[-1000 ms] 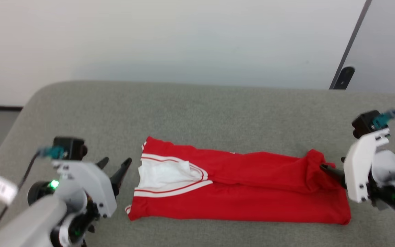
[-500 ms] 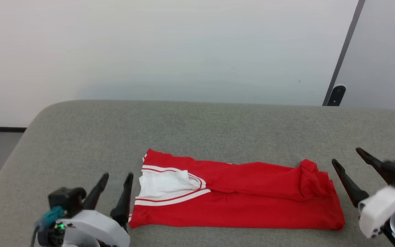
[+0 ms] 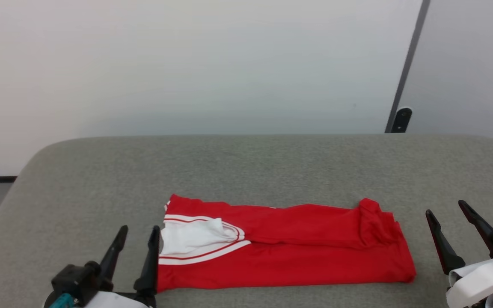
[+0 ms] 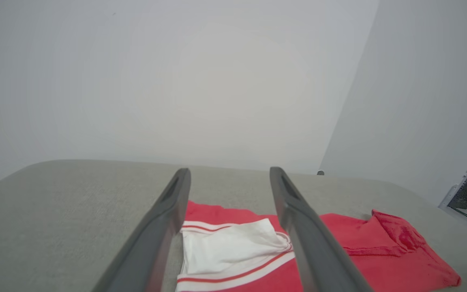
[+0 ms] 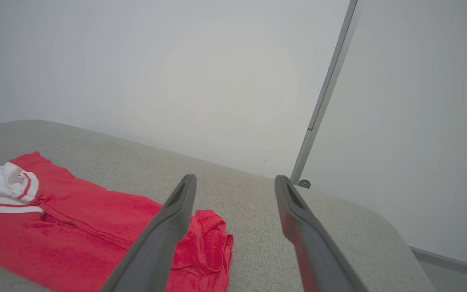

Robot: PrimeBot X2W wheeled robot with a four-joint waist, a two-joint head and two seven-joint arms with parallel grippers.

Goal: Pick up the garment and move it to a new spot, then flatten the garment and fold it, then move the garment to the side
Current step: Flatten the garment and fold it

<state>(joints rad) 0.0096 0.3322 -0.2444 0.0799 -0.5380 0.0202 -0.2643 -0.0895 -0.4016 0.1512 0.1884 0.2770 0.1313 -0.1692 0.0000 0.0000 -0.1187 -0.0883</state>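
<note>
Garment (image 3: pixel 289 252) folded, long axis left-right, sleeve end left

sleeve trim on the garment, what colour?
Red-and-white stripes on the white sleeve of the red garment; left wrist view clearest.

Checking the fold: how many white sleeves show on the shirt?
1. The sleeve lies on top at the left end of the shirt, beside the left gripper. A second may be folded under the red cloth.
</note>
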